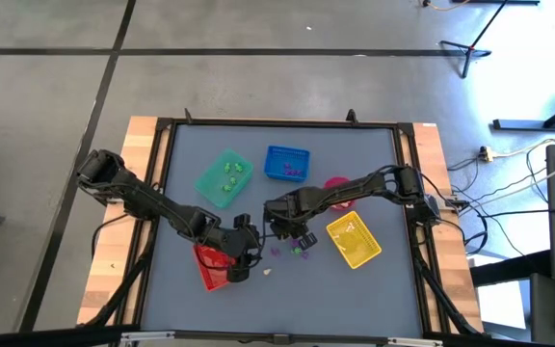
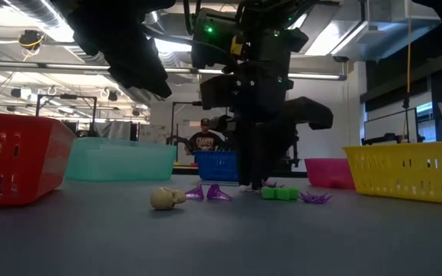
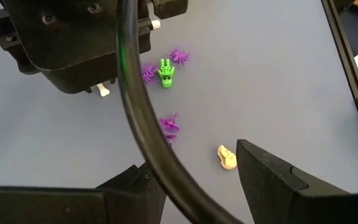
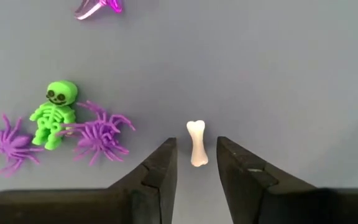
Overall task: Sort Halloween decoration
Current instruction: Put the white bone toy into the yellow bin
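Here, my right end effector (image 4: 196,163) stands low over the grey surface (image 4: 291,68), its two fingers spread to either side of a small white bone (image 4: 197,142) — the bone lies between the tips, not yet pinched. Just beside the bone sit a green skeleton (image 4: 53,114) and two purple spiders (image 4: 98,134), with a purple trinket (image 4: 98,6) farther off. To do this well, I judge I should settle straight down so both fingers meet the bone's slim shaft evenly, then close gently; a skewed close could flick it toward the nearer spider. My left end effector (image 3: 194,186) hovers near the bone too, fingers spread and empty, above a pale skull (image 3: 226,157). The trays wait beyond the bone — the yellow tray seems nearest.
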